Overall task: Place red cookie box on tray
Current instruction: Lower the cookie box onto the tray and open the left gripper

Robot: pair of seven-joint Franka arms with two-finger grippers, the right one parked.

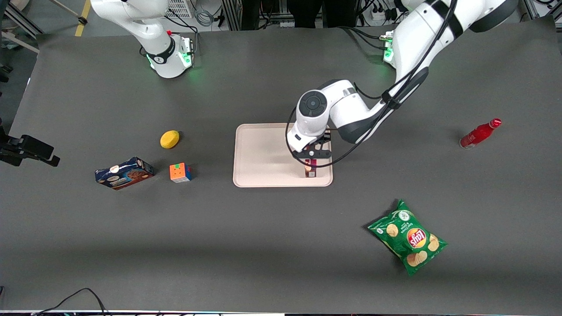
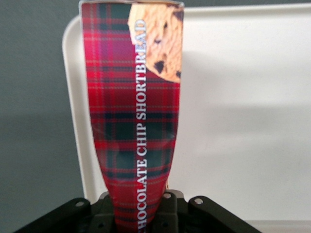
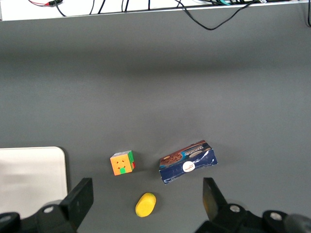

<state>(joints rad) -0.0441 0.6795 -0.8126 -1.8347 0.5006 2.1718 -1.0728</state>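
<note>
Grey tabletop (image 1: 272,245) carries the pinkish-beige tray (image 1: 263,153) at its centre. Over the tray's corner at about four o'clock, the left gripper (image 1: 311,163) has its jaws clenched on the upright red cookie box (image 2: 133,116), tartan-patterned, directly above the tray.

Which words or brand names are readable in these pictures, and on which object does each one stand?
"CHOCOLATE CHIP SHORTBREAD": on the red cookie box, held by the claw over the tray.
"Lay's": on the green chip bag.
The print on the blue cookie box is too small to read.
The red bottle shows no readable text.
</note>
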